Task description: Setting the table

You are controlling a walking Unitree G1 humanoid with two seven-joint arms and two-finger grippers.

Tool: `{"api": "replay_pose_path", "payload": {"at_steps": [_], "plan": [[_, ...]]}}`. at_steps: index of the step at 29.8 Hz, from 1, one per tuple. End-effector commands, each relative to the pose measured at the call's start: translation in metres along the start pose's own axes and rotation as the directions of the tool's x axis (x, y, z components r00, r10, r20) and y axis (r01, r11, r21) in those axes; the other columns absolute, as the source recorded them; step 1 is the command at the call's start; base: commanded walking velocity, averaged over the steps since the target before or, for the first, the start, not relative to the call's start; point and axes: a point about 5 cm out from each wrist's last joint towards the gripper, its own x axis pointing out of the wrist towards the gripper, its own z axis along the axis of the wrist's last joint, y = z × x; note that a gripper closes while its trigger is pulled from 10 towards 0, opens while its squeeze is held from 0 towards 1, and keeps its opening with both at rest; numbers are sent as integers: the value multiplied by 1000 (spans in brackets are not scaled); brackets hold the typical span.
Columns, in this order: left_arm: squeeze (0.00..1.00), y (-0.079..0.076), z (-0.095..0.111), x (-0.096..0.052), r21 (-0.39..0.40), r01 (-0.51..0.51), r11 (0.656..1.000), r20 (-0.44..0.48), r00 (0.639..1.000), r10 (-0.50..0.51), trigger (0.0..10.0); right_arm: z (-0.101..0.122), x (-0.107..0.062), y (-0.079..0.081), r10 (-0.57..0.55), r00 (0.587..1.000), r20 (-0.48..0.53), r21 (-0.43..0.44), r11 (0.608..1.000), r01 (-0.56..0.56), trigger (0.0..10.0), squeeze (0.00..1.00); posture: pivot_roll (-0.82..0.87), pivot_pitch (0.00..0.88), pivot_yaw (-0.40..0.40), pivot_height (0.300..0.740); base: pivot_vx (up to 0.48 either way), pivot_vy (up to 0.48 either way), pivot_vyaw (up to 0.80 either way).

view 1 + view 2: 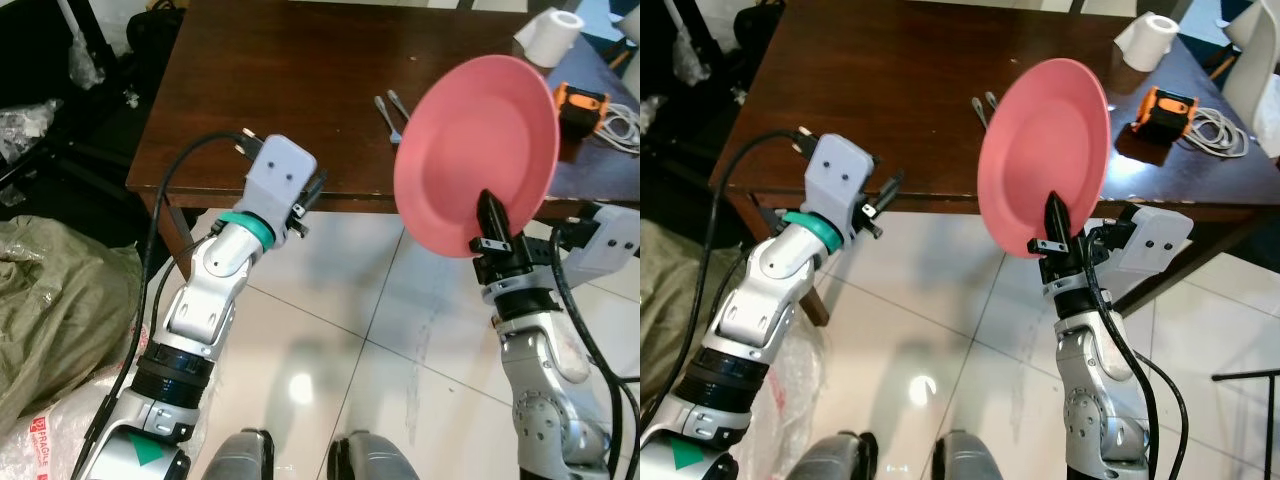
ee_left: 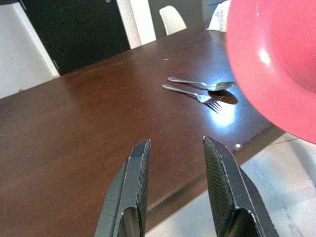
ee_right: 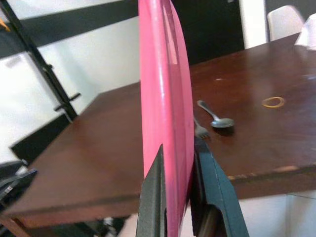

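Upright in mid-air, a pink plate [image 1: 476,150] is pinched at its lower rim by the right gripper [image 1: 491,235], just short of the near edge of a dark wooden table [image 1: 270,90].

Smooth, round and glossy, the plate stands on edge with the fingers clamped on both faces. Beyond it a spoon [image 2: 202,83] and fork [image 2: 191,96] lie side by side on the table. Alongside, the left gripper [image 2: 174,168] hovers at the table's edge, fingers apart and empty.
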Motion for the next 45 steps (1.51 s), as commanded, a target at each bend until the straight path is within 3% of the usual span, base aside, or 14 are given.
{"api": "replay_pose_path", "payload": {"at_steps": [1,2,4,6,9,11,14,38,45], "plan": [[0,-6,-3,0,-6,19,1000,-9,1000,-19,10000,6,-2,-4,-11,1000,22,34,999,10,10000,0,3,36,10,740,349,0,0],[0,-6,-2,1,-7,18,1000,-7,1000,-19,10000,9,-3,-5,-14,999,38,97,995,10,10000,0,2,36,11,740,349,0,0],[0,-6,-2,1,-9,19,1000,-6,1000,-19,10000,12,-3,-5,-17,998,52,143,990,10,10000,0,2,36,11,740,349,0,0],[0,-6,-2,1,-9,19,1000,-6,1000,-19,10000,12,-3,-5,-17,998,52,143,990,10,10000,0,2,36,11,740,349,0,0],[0,-7,-1,2,-11,21,1000,-2,1000,-21,10000,15,-3,-4,-6,997,77,234,972,-12,10000,0,0,35,12,740,349,0,0],[0,-7,-1,2,-11,21,1000,-2,1000,-21,10000,15,-3,-4,-6,997,77,234,972,-12,10000,0,0,35,12,740,349,0,0],[0,-8,0,2,-9,24,1000,3,1000,-24,10000,17,-3,0,24,995,92,305,951,-51,10000,0,2,34,11,740,364,0,0],[0,-14,0,3,-7,42,999,12,999,-42,10000,15,-2,3,62,996,66,348,934,-81,10000,0,4,22,10,740,384,0,0],[0,-14,1,3,-8,46,999,16,999,-46,10000,15,-2,2,65,996,62,350,933,-82,10000,0,4,22,11,740,315,-254,0]]}}
